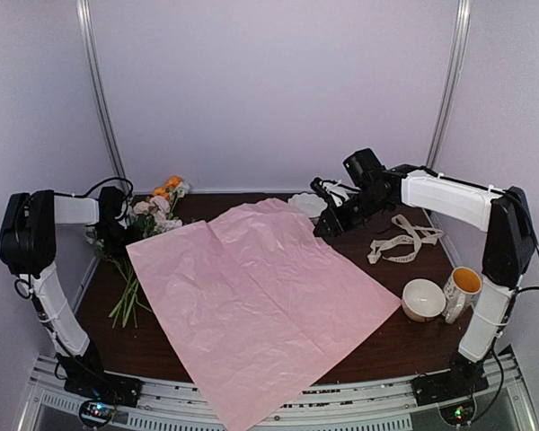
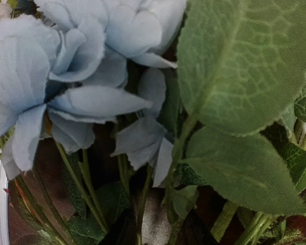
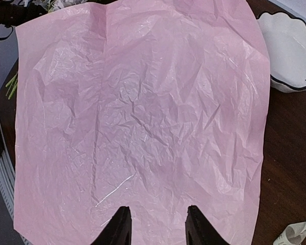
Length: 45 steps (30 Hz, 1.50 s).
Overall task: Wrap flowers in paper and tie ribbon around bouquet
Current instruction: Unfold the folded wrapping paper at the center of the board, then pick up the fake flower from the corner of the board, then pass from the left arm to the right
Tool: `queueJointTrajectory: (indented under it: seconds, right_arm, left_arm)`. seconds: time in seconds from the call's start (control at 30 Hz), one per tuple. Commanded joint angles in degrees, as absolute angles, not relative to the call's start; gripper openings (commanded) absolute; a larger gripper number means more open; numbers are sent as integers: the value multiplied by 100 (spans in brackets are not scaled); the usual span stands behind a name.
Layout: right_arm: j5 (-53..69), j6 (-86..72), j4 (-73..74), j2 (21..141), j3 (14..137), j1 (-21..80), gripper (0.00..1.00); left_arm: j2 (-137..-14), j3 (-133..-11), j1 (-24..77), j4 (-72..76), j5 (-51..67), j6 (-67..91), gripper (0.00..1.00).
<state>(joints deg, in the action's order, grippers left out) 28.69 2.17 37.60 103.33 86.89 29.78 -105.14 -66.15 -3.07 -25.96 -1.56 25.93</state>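
The pale pink paper [image 1: 260,296] lies spread flat across the middle of the table, and its near corner hangs over the front edge. The flowers [image 1: 157,208] lie at the far left beside it, stems [image 1: 126,301] pointing toward me. My left gripper [image 1: 117,232] is pressed in among them. Its wrist view is filled with pale blue blooms [image 2: 76,76] and green leaves [image 2: 245,66], which hide the jaws. My right gripper [image 3: 157,214] hovers open over the paper [image 3: 143,117], nothing between its fingers. The cream ribbon [image 1: 404,241] lies loose at the right.
A white scalloped dish [image 1: 307,205] sits at the paper's far edge, close to my right gripper [image 1: 328,220]. A white cup [image 1: 422,299] and a mug with orange inside [image 1: 463,287] stand at the near right. Walls enclose the table on three sides.
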Motion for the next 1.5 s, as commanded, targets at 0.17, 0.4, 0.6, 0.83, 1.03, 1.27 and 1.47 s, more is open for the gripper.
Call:
queueJointTrajectory:
  seconds: [0.17,0.4,0.6,0.83,1.03,1.27,1.47]
  right_arm:
    - [2848,148,3819,10307,8599,3058,37]
    - [2814,168,3858,10209,8574,3067,37]
    - [2766,161,3906,10140,8593,3091,37]
    - [2731,4,3768,9966,8654,3174,38]
    - [2742,-113,3698,9785,8881,3342,38]
    - [3216,-604,2653,9593,9178,3970,38]
    - [3783,-1892,455,9720,9095,4735,42]
  left_arm:
    - [-10714,-6741,-391,-2445,-191,2487,19]
    - [-10398,-6709,-403,-2531,-403,2507,0]
    - [-8929,-6623,-391,-2637,-1532,2273,0]
    - [-6986,-6403,-274,-2032,-2312,1475,0]
    - [-5476,-5971,283,-510,-2268,319,0]
    - [-5687,-6190,1029,79,894,2461,0]
    - [-6447,-6060,2543,2222,1947,3501,0]
